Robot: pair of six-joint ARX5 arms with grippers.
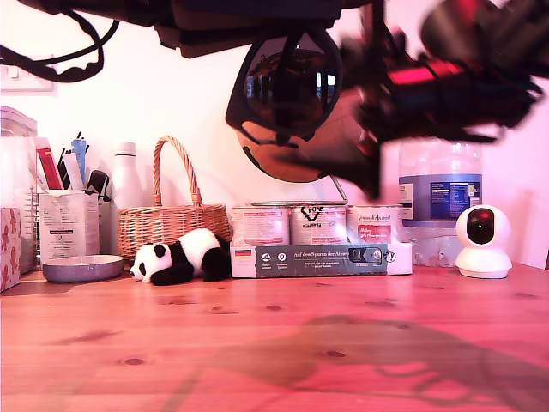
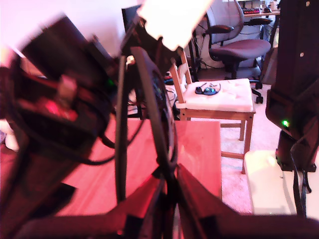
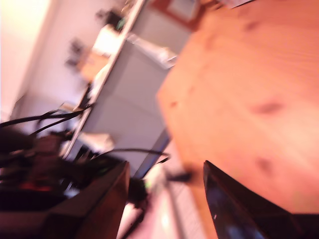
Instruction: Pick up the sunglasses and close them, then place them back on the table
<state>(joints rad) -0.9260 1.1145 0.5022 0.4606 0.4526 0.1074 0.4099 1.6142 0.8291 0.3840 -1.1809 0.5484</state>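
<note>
The sunglasses (image 1: 287, 86) hang high over the table (image 1: 274, 343), black-framed, one dark lens above the other. In the first wrist view my first gripper (image 2: 172, 172) is shut on the edge of the frame (image 2: 152, 99), and one temple (image 2: 121, 124) sticks out beside it. Its arm comes in along the top of the exterior view. My second gripper (image 3: 166, 167) is open with nothing between its fingers. Its arm is the blurred dark mass with a red patch (image 1: 420, 86) just to the exterior view's right of the sunglasses. Whether it touches them is unclear.
Along the back of the table stand a panda toy (image 1: 176, 257), a wicker basket (image 1: 171, 223), cans (image 1: 317, 225) on a flat box, a water bottle (image 1: 439, 197), a white camera (image 1: 482, 240) and a bowl (image 1: 83, 269). A chair (image 2: 219, 94) stands beyond the table edge.
</note>
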